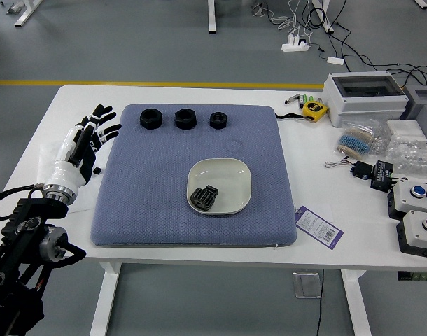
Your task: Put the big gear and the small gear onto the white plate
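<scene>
My left hand is over the table's left part, left of the blue mat, fingers spread and holding nothing. The white plate lies on the mat. On the plate's lower left part rests a black toothed gear shape; whether it is one gear or a big and a small one touching, I cannot tell. My right hand is not in view.
Black round parts stand in a row of three along the mat's back edge. Right of the mat are a purple-edged tag, a yellow tape measure, a white box, plastic bags and button boxes.
</scene>
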Action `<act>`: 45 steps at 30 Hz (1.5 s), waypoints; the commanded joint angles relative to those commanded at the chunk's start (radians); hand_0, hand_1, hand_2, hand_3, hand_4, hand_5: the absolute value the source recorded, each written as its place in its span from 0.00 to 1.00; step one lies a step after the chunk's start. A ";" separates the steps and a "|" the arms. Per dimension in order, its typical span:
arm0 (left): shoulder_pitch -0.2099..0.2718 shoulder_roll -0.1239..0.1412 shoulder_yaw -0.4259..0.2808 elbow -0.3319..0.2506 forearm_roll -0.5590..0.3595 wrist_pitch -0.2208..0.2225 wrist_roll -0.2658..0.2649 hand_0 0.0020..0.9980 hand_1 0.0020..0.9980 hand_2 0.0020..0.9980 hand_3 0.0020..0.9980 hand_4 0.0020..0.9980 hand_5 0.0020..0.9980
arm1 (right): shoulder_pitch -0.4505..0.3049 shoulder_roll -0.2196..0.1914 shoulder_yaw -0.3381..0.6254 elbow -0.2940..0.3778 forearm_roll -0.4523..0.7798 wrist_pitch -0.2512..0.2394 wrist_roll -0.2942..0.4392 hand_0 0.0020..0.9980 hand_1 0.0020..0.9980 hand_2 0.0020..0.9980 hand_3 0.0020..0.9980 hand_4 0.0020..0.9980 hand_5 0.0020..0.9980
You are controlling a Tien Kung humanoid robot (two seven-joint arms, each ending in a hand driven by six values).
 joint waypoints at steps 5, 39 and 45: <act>0.075 -0.007 -0.044 -0.059 0.032 -0.012 -0.024 0.76 0.72 0.81 0.77 0.82 0.79 | -0.003 0.000 -0.006 -0.001 0.011 0.001 0.005 0.70 0.68 0.75 0.62 0.83 0.74; 0.196 0.004 -0.149 -0.163 0.022 -0.060 -0.005 0.76 0.72 0.81 0.76 0.83 0.81 | -0.001 0.001 -0.003 -0.003 -0.002 0.000 0.006 0.70 0.67 0.75 0.62 0.83 0.74; 0.200 0.001 -0.158 -0.167 0.025 -0.059 -0.005 0.76 0.72 0.81 0.76 0.82 0.81 | 0.000 0.001 -0.002 -0.003 -0.005 0.000 0.006 0.70 0.67 0.75 0.62 0.83 0.74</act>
